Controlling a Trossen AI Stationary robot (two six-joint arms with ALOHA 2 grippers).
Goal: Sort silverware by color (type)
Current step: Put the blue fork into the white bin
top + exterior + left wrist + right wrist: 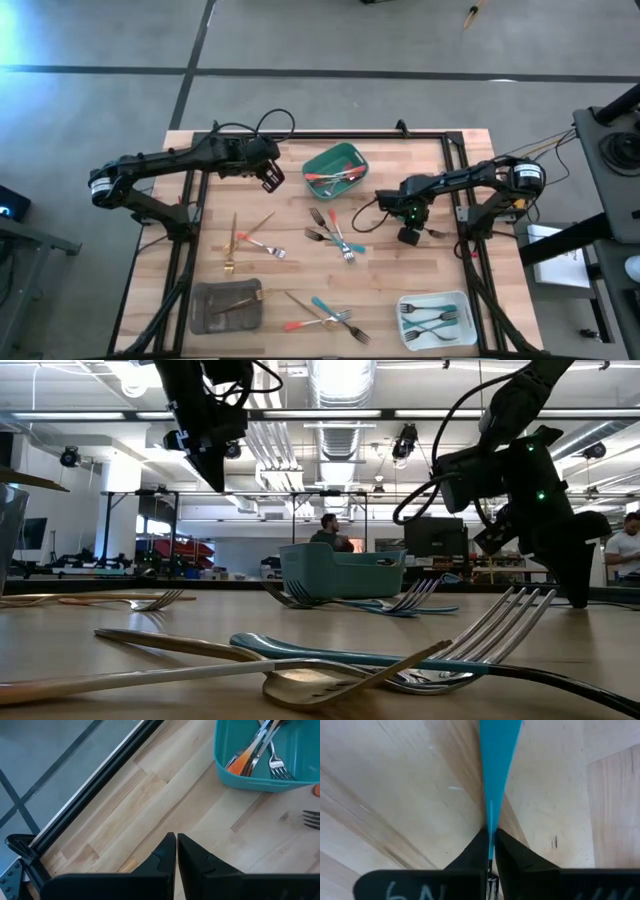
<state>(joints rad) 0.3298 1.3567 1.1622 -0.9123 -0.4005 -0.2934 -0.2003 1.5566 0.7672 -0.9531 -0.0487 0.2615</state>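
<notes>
The right gripper [490, 851], right of centre in the high view, has its jaws pinched shut on a teal handle [497, 750] lying on the table [395, 795]. The grip is thin and near the neck; lifting may let it swivel or slip. The left gripper [176, 851], upper left, is shut and empty.

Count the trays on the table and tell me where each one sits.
3: the green tray at the table's far middle, the grey tray at the near left corner, and the white tray at the near right corner.
</notes>
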